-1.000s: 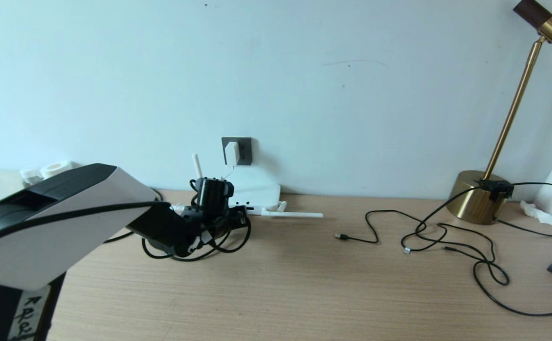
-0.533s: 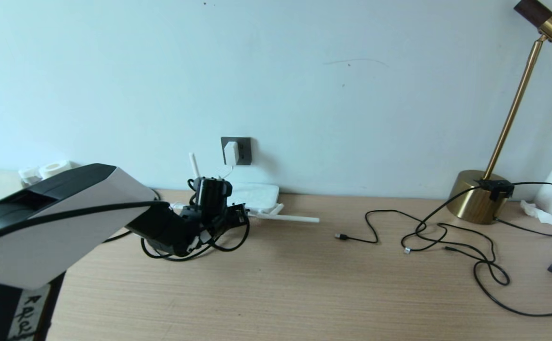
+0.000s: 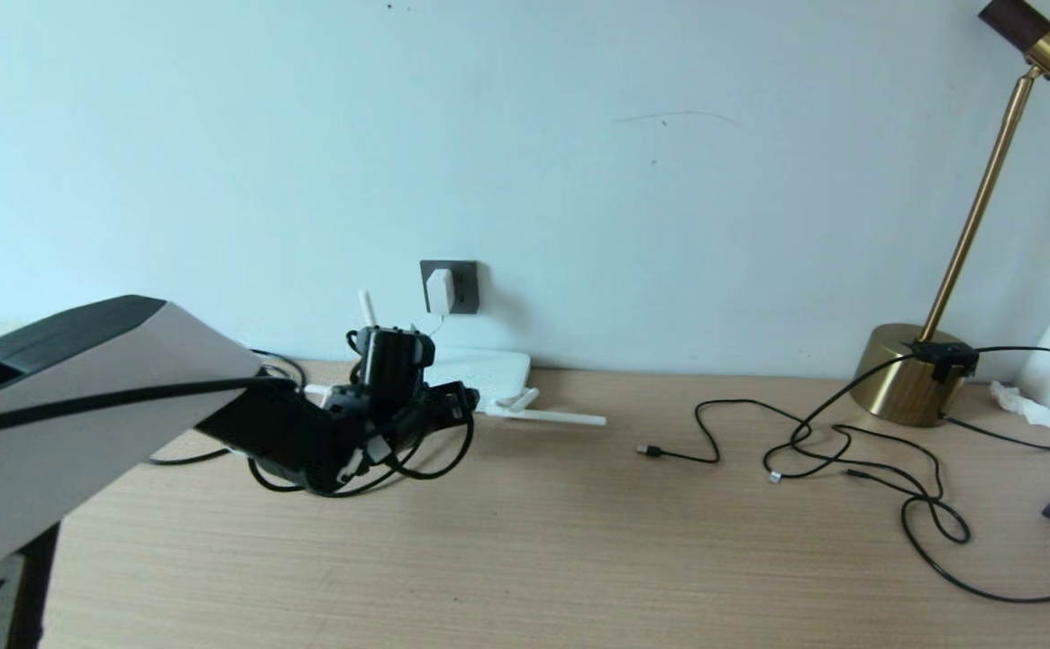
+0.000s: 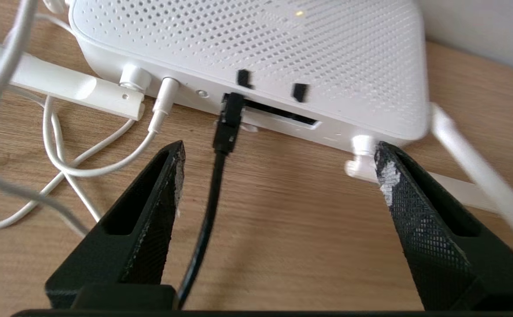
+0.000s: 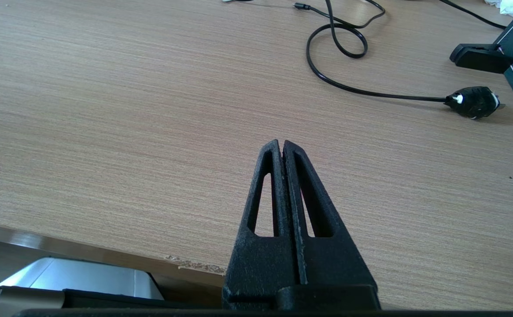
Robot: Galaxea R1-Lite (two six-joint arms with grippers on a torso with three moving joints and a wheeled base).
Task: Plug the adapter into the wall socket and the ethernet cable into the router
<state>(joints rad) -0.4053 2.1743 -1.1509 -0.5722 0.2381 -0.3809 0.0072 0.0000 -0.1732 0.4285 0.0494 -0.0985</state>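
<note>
White router [image 4: 256,48] sits flat on the wooden desk [image 3: 579,541] against the wall, perforated top up, port edge facing the left gripper [image 4: 278,163]. Ethernet cable [image 4: 208,211] is plugged into a port on that edge; its black plug sits in the slot and the cable runs straight back between the left gripper's fingers [image 4: 150,211] without touching either. Jaws are spread wide, holding nothing, one finger on each side of the cable, tips just short of the router edge. A thin white cord [image 4: 106,163] is seated in a round jack next to the ethernet plug and loops off across the desk. One antenna [image 4: 62,83] lies flat along the desk on that side; another shows past the opposite finger.

Head view: adapter [image 3: 440,290] is in the wall socket [image 3: 461,287], directly above the router [image 3: 488,368]. Left arm reaches in low from the left, gripper [image 3: 457,401] at the router's front edge, black cable looped on the desk beneath it.

Right gripper [image 5: 282,147] is parked over bare desk near the front edge, jaws pressed together, empty. Brass lamp [image 3: 912,379] stands far right with thin black cables [image 3: 849,451] tangled on the desk in front of it, well apart from the router.
</note>
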